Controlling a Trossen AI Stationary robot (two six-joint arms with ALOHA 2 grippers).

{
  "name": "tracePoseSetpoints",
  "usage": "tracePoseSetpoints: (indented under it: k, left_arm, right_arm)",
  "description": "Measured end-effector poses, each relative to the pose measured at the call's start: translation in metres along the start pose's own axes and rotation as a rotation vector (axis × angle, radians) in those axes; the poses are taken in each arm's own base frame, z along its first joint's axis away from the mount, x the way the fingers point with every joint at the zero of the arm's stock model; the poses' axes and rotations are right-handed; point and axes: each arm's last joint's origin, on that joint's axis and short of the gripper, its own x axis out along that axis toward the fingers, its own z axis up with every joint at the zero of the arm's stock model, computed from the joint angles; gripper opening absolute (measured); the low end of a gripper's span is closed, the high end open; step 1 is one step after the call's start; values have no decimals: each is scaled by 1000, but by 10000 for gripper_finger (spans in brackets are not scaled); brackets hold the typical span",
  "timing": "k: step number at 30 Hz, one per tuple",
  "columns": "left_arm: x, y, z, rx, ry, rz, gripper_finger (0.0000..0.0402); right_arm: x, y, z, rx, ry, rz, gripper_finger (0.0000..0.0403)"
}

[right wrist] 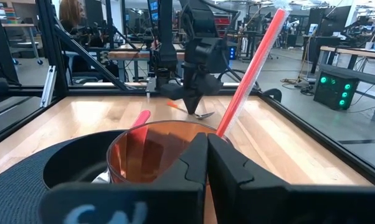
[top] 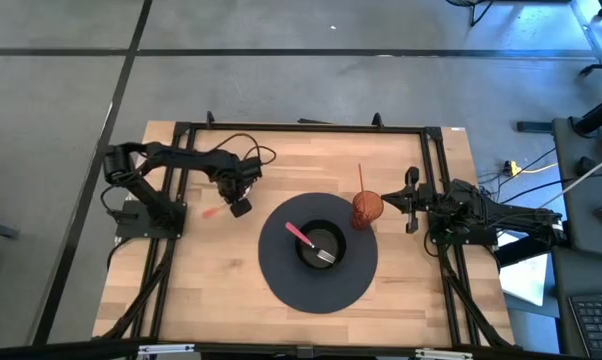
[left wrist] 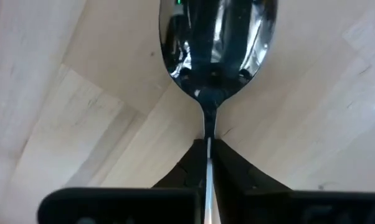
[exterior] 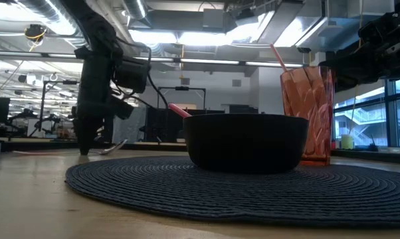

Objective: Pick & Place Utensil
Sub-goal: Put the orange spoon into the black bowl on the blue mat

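My left gripper (top: 239,206) is left of the dark round placemat (top: 281,285) and shut on a spoon (exterior: 115,147) with a metal bowl (left wrist: 217,37) and a pink handle (top: 209,212). A black bowl (top: 321,245) stands mid-placemat. A pink-handled fork (top: 309,240) leans in it, tines down. An orange tumbler (top: 367,208) with a red straw (right wrist: 250,68) stands at the placemat's far right edge. My right gripper (top: 409,205) is shut just right of the tumbler; whether it touches, I cannot tell. My left gripper pinches the spoon's thin metal neck (left wrist: 207,121), just behind its bowl, between the two fingers (left wrist: 231,168). The fingers come from above, pointing down, across the spoon. The spoon lies about level close to the tabletop, with its pink handle (exterior: 34,152) toward the table's left; whether it rests there, I cannot tell.
A black frame (top: 301,128) runs around the wooden tabletop. Bare wood (top: 196,285) shows left of and in front of the placemat. In the right wrist view, a person (right wrist: 69,18) sits beyond the table's left side.
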Motion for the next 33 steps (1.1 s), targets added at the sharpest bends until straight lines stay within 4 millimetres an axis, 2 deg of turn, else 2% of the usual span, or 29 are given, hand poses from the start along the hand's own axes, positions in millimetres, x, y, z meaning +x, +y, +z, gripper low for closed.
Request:
tracePoseSetpoints:
  k: [3, 5, 8, 11, 20, 24, 33]
  left_arm:
    - [-8, -7, 2, 43, -30, 66, 6]
    - [-17, -11, 1, 78, -53, 175, 6]
    - [-43, -22, 0, 100, -124, 262, 5]
    - [-58, -33, -8, 129, -140, 294, 5]
    - [-105, -71, -21, 203, -364, 270, 4]
    - [-111, -82, -23, 219, -399, 262, 4]
    - [-103, -86, -20, 210, -370, 283, 4]
  right_arm:
    - [0, 0, 0, 0, 0, 0, 11]
    - [0, 0, 0, 0, -1, -1, 11]
    - [0, 0, 0, 0, 0, -1, 11]
    - [0, 0, 0, 0, -1, -1, 11]
    - [0, 0, 0, 0, -1, -2, 11]
    - [0, 0, 0, 0, -1, -2, 11]
    - [0, 0, 0, 1, -1, -2, 11]
